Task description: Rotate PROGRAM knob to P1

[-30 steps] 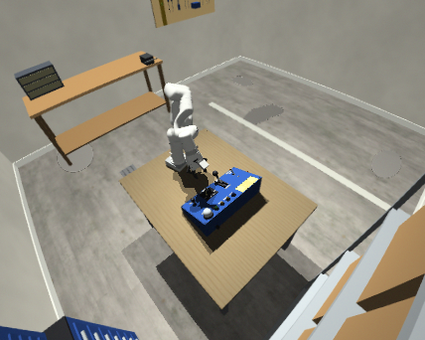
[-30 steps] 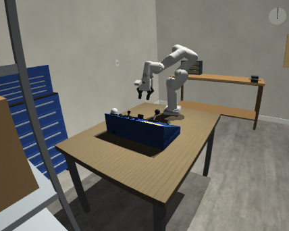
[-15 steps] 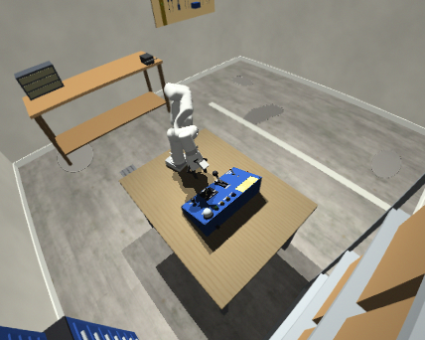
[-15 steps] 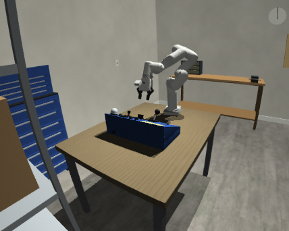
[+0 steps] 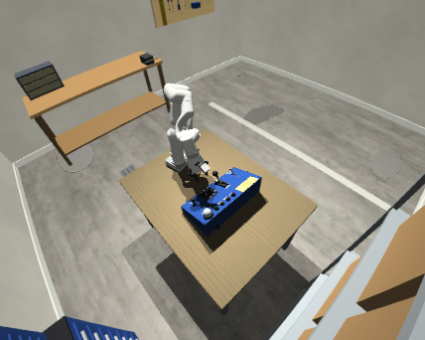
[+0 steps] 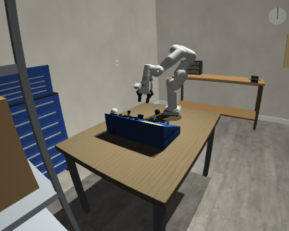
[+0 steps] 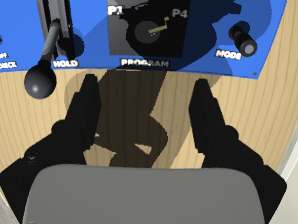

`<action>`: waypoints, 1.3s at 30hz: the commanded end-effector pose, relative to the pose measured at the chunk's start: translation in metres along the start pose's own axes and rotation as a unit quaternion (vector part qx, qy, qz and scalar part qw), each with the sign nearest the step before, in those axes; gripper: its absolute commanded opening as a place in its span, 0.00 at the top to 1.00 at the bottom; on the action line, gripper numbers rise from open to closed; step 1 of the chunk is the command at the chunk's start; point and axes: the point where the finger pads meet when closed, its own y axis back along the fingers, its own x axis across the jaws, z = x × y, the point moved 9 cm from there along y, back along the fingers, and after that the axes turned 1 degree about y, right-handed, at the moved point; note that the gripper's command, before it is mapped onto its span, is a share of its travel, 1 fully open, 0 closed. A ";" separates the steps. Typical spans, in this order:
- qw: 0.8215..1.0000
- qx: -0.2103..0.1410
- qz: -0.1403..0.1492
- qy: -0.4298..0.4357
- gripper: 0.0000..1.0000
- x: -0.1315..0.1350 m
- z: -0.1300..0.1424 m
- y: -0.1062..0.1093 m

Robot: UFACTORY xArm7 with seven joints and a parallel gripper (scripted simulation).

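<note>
Above the console [image 6: 142, 130], my jaws are open and empty; PROGRAM knob [image 7: 149, 31] looks small, stiff, so pinch its sides gently.

wooden shelf [image 5: 92, 82] | blue drawer cabinet [image 6: 41, 115] | cardboard boxes [image 5: 405, 268]

open hand [image 6: 143, 98] hangs above blue console [image 6: 142, 130].

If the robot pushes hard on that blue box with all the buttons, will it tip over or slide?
Probably slide before it tips: the blue console looks long and low, sitting flat on the wooden table. It stands loose there, so a sideways shove could shift it. The tall CYCLE lever would likely swing if bumped. The open fingers hang above, touching nothing.
</note>
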 end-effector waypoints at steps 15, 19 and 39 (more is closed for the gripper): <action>1.000 0.002 0.000 0.000 0.24 0.000 -0.002 -0.067; 1.000 0.002 0.000 0.000 0.24 0.000 -0.002 -0.082; 1.000 0.002 0.000 0.000 0.24 0.000 -0.002 -0.112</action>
